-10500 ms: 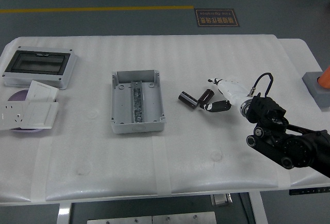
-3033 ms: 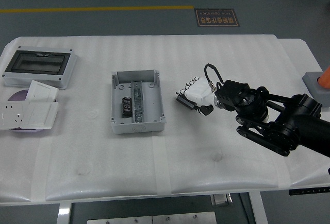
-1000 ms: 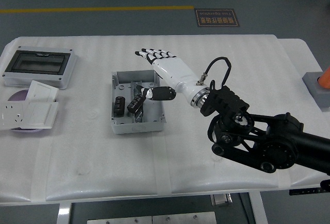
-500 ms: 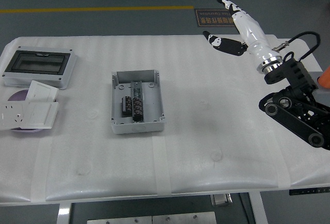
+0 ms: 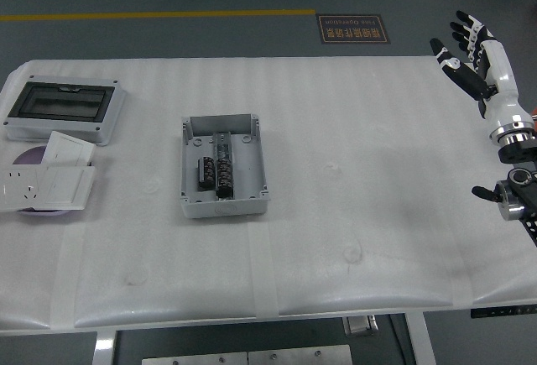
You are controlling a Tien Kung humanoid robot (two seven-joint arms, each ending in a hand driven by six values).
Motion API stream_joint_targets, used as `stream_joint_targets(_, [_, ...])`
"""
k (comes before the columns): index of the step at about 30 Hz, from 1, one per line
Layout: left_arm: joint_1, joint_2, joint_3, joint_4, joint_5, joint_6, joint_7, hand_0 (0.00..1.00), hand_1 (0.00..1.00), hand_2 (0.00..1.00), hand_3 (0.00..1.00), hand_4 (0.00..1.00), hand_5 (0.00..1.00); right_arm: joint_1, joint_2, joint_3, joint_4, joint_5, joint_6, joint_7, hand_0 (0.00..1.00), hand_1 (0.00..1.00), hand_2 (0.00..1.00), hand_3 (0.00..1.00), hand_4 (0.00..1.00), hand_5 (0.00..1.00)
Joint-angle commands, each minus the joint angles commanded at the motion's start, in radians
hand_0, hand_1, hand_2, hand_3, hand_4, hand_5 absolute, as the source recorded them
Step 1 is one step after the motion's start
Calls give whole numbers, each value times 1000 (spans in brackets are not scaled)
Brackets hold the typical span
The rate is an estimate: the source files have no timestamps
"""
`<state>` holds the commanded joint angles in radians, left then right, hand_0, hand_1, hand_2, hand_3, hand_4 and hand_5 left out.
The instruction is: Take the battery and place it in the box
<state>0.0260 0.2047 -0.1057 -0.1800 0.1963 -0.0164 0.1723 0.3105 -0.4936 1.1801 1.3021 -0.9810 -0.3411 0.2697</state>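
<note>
Two dark terminal blocks (image 5: 214, 174) lie inside the grey rectangular plastic box (image 5: 223, 167), stacked along its centre, their row running 12 to 6 o'clock. The box rests on the white ribbed foam surface (image 5: 336, 214). At 2 o'clock, the right hand (image 5: 478, 59) is raised, fingers spread, empty.

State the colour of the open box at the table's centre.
Light grey box, holding black terminal blocks; head view.
</note>
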Motion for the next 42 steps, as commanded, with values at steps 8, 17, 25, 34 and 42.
stream_joint_targets(8, [7, -9, -43, 0, 36, -3, 8, 652, 661, 619, 645, 597, 429, -109, 45, 160, 32, 155, 47, 54, 891, 866, 885, 908, 785, 475])
stream_joint_targets(17, [1, -2, -37, 0, 33, -3, 8, 651, 662, 619, 647, 607, 428, -127, 62, 212, 49, 194, 61, 63, 882, 856, 837, 900, 788, 473])
stream_joint_targets(25, [1, 10, -14, 0, 16, -3, 5, 653, 663, 619, 653, 630, 437, -130, 66, 217, 56, 179, 59, 61, 876, 851, 853, 901, 800, 487])
stream_joint_targets(34, [-2, 9, -33, 0, 37, -4, 10, 654, 662, 619, 654, 634, 434, -133, 66, 237, 63, 166, 51, 55, 891, 847, 855, 901, 805, 493])
stream_joint_targets(42, [-4, 6, -28, 0, 28, -4, 9, 654, 662, 619, 654, 637, 430, -136, 60, 245, 63, 166, 41, 49, 892, 847, 857, 902, 806, 494])
